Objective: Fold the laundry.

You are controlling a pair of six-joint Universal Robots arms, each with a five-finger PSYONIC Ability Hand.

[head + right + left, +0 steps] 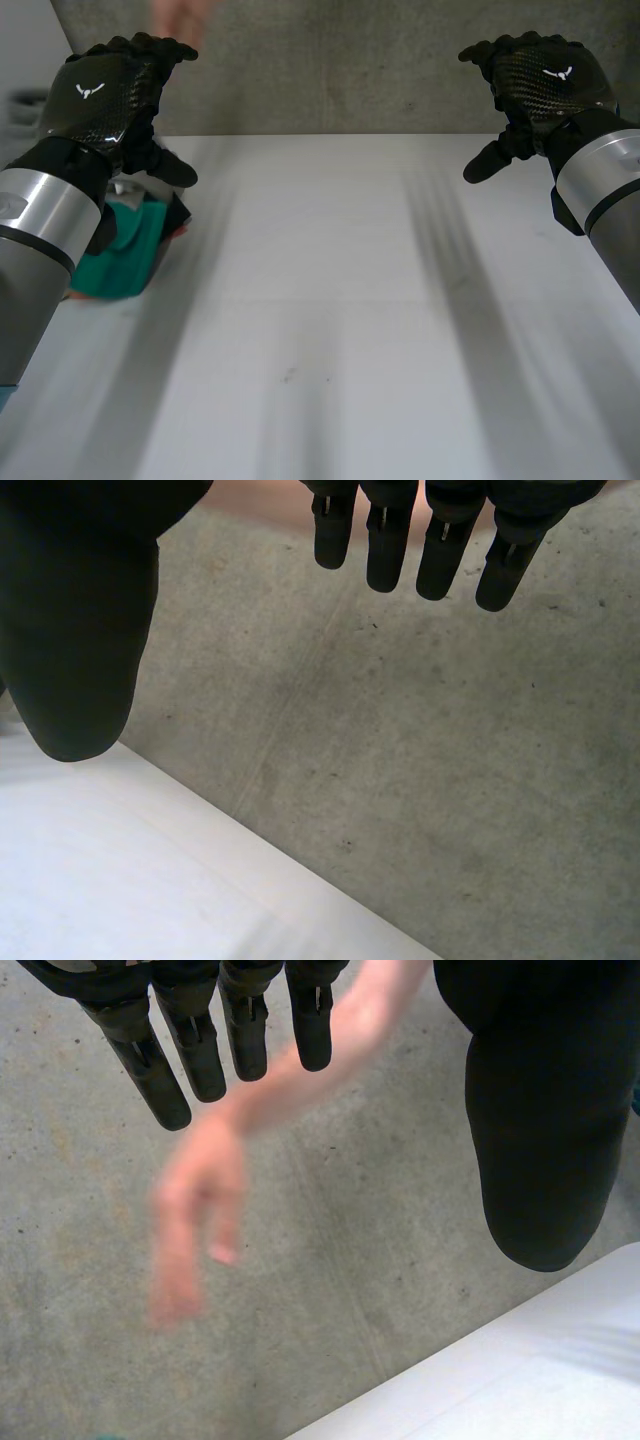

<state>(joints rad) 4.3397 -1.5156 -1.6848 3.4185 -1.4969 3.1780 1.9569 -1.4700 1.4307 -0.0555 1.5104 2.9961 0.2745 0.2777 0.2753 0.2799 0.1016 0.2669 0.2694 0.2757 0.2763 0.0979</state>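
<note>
Over the far edge of the smooth white table (330,330) hover the left hand (100,95) and right hand (545,80), glossy black, fingers straight and empty, while a soft teal bunched cloth (125,265) lies under the left forearm (40,230), long axis hidden, and a person's hand (195,1210) hangs beyond.

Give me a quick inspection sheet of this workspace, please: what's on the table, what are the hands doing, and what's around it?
Surface: white table, with laundry at its left side.
Job's things: teal cloth, bunched, partly under the left arm, not yet laid out.
Clutter: nothing seen.
Hands: left hand is held in the air near the table's far left edge, fingers straight, holding nothing. Right hand is held in the air near the far right edge, fingers straight, holding nothing.
Cables: nothing seen.
Surroundings: grey concrete floor beyond the table. A person's hand, blurred, is just past the left hand's fingertips.
</note>
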